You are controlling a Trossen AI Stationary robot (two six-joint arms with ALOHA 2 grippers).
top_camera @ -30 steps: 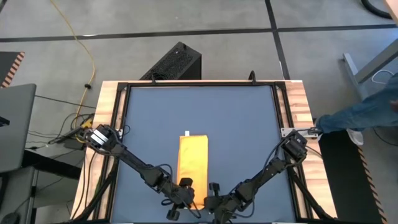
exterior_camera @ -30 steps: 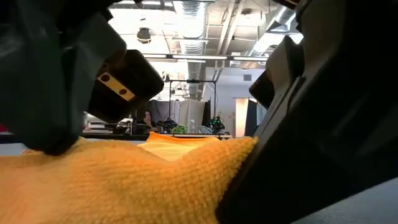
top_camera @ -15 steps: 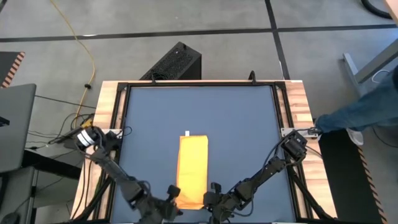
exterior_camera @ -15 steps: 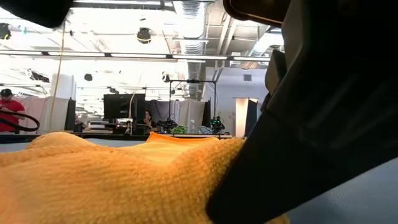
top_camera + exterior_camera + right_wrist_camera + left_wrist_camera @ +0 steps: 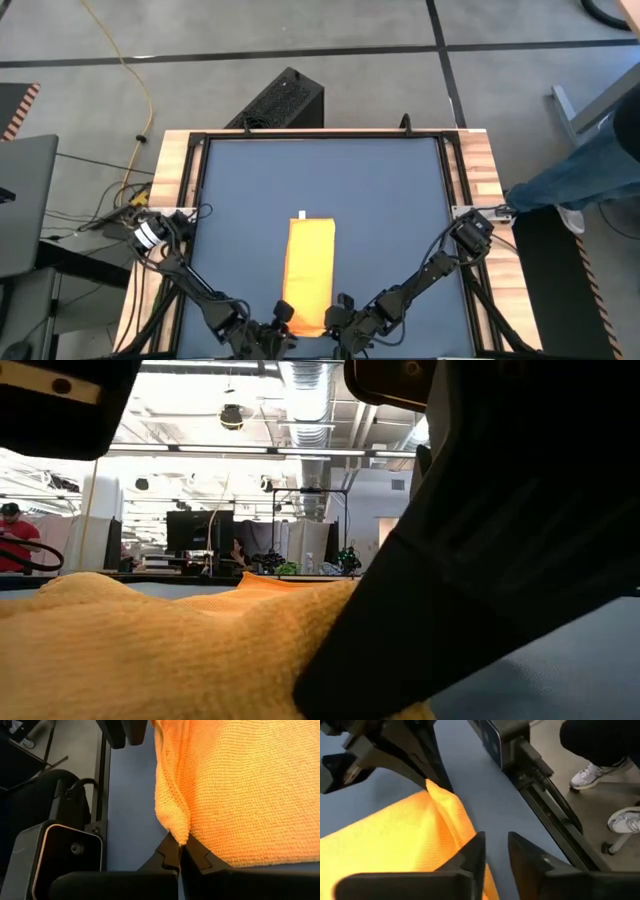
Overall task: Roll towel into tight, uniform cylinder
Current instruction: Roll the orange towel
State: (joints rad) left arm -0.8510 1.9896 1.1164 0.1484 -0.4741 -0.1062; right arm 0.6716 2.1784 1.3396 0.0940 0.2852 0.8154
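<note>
The towel (image 5: 309, 275) lies folded on the blue mat (image 5: 380, 190). The right tool (image 5: 181, 851) pinches its near right corner; the left tool (image 5: 496, 851), parted, holds nothing.

A dark blue mat (image 5: 330, 180) covers the table (image 5: 478, 165) inside a black frame (image 5: 322, 134), stretching away from both pairs of jaws toward the far edge, with light wooden strips showing along both sides. On the grey floor beyond the far edge stands a black perforated box (image 5: 280, 100), and a yellow cable (image 5: 135, 70) trails across the floor on the left arm's side, well apart from the jaws. On the right arm's side a person's jeans leg (image 5: 580, 180) and white shoe (image 5: 572, 220) stand just beside the table, and the low view shows a person in red (image 5: 15, 540) far off in the room behind.
</note>
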